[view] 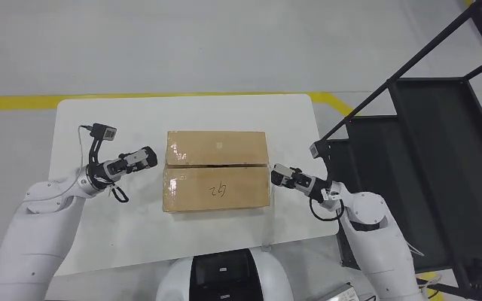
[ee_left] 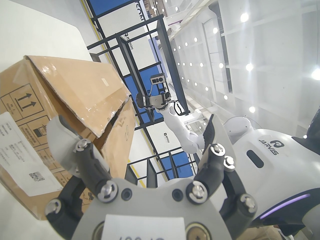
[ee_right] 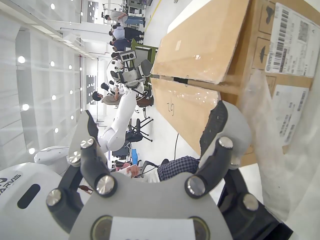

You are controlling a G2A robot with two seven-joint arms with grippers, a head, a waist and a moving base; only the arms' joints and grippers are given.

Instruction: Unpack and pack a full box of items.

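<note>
A brown cardboard box (view: 217,171) stands in the middle of the white table (view: 113,241), its two top flaps folded shut with a thin seam between them. My left gripper (view: 153,156) hangs open just beside the box's left end, level with the upper edge, touching nothing. The left wrist view shows the box (ee_left: 75,86) close ahead, one flap corner slightly lifted, on the left of the picture. My right gripper (view: 276,176) is open at the box's right end, near the flap of the nearer half. The right wrist view shows the box (ee_right: 200,58) and its printed labels.
A dark metal rack (view: 422,150) stands close to the table's right side. Clear plastic film (ee_right: 272,136) hangs over the box's end in the right wrist view. Yellow floor tape (view: 45,99) runs behind the table. Bare tabletop lies to the left and in front of the box.
</note>
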